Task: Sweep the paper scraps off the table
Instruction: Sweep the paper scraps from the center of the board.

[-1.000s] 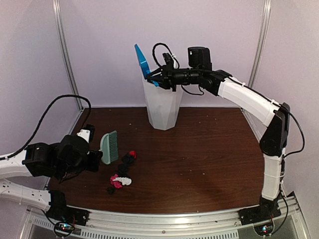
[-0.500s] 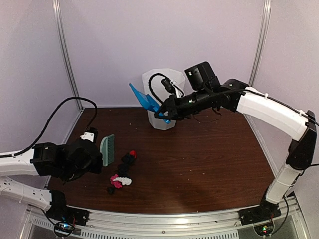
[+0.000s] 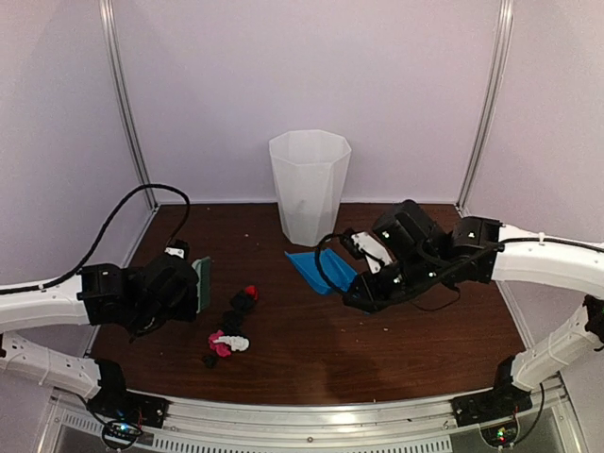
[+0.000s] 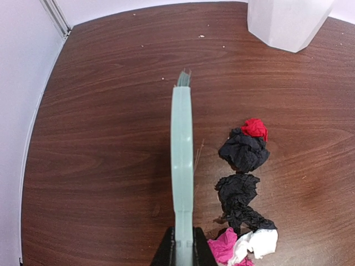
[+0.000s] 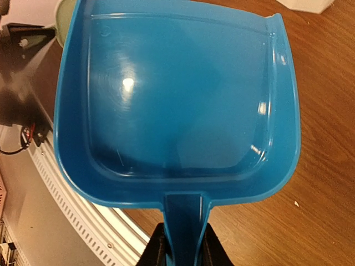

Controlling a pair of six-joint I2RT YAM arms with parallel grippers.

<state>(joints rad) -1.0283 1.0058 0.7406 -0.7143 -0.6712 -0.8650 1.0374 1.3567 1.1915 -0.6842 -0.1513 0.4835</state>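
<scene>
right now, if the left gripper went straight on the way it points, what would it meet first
Likely only bare table: ahead of the left gripper and its mint-green hand brush nothing stands. The paper scraps and white bin lie right of that line. Depth unclear.

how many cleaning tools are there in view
2. The mint-green brush is clamped in the left gripper, left of the paper scraps; the blue dustpan is held by the right gripper. The white bin's inside cannot be seen.
</scene>
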